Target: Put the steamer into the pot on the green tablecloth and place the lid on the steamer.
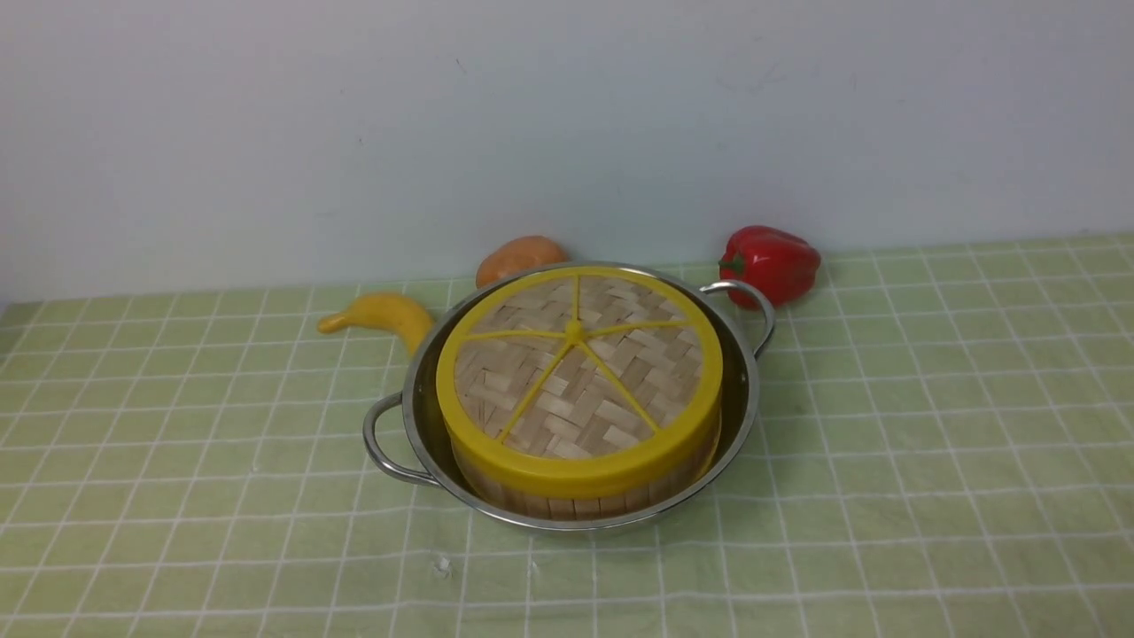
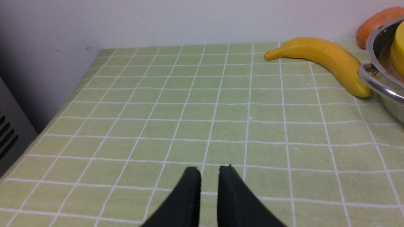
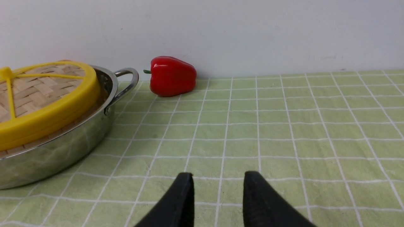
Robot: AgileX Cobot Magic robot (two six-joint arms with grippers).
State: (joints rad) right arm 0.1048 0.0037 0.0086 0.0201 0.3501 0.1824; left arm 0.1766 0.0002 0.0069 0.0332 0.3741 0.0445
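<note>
The steel pot (image 1: 749, 390) stands on the green tablecloth (image 1: 930, 443). The steamer (image 1: 567, 507) sits inside it; only its slat wall shows below the lid. The lid (image 1: 576, 372), a woven disc with a yellow rim and spokes, lies on top of the steamer. Neither gripper shows in the front view. My left gripper (image 2: 210, 171) hovers over bare cloth, far to the left of the pot (image 2: 383, 91), jaws nearly together and empty. My right gripper (image 3: 217, 178) is open and empty over bare cloth, to the right of the pot (image 3: 63, 148) and lid (image 3: 47, 94).
A yellow banana (image 1: 381, 315) lies just behind and left of the pot. An orange vegetable (image 1: 521, 259) and a red pepper (image 1: 772, 261) sit by the back wall. The cloth's left edge (image 2: 63, 107) drops beside a grey unit (image 2: 9, 135).
</note>
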